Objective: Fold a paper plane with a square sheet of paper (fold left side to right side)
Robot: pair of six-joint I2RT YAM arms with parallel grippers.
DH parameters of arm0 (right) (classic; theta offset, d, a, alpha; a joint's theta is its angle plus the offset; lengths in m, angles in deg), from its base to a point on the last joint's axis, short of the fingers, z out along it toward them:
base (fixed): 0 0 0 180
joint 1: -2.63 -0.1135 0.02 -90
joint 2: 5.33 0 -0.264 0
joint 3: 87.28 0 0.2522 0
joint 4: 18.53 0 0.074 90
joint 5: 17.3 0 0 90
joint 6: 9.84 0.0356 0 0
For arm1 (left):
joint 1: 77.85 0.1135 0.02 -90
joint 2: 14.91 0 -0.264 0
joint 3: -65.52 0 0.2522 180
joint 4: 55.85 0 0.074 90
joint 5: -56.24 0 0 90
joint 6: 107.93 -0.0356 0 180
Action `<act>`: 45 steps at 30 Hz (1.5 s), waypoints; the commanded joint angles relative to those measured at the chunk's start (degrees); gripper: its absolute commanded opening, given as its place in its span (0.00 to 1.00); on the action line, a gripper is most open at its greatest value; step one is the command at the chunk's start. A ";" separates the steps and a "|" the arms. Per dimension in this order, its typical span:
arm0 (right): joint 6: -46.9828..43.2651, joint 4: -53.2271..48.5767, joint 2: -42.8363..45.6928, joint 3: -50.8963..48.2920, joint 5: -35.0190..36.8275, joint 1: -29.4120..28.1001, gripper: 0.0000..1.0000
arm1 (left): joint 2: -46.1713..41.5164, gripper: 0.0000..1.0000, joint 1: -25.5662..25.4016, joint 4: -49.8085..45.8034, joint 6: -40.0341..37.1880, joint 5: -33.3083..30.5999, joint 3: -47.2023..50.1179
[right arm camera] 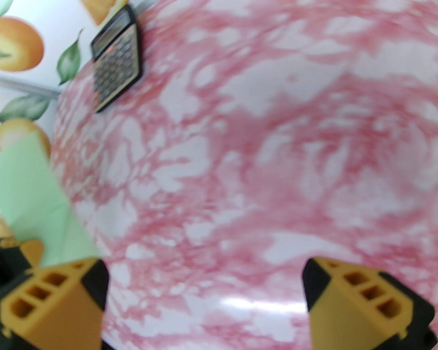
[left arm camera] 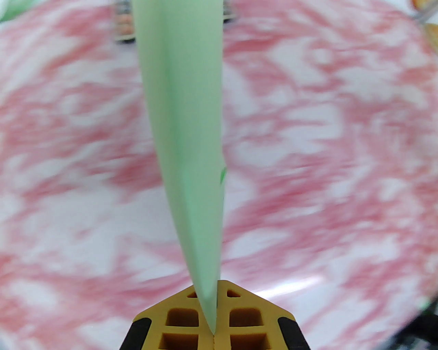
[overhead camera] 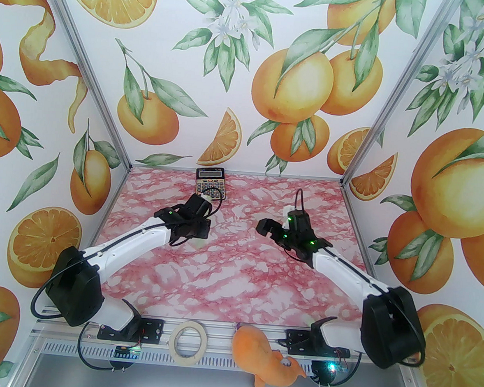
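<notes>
While left end effector (left arm camera: 214, 318) clamps the paper plane (left arm camera: 184, 136) by its near end, plane runs straight ahead over worktop (left arm camera: 325, 153) | right end effector (right arm camera: 205, 294) jaws wide, empty; plane just beside one finger (right arm camera: 51, 300) | calculator (right arm camera: 116, 78) ahead-left.

No text is reading legibly anywhere in the scene. The calculator (overhead camera: 210, 181), lying on the table straight ahead of the left gripper (left arm camera: 215, 307), is carrying a thin line of print above its display and marks on its keys, but from the overhead camera all of it is coming out too small to make out. Seen from the right wrist, the same calculator is sitting far ahead and to the left of the right gripper (right arm camera: 203, 270), its lettering blurring away entirely.
</notes>
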 commanded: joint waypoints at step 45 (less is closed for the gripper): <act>2.35 7.71 -19.52 5.94 -11.08 -16.85 0.11 | -0.45 0.72 1.47 17.07 16.90 22.54 17.15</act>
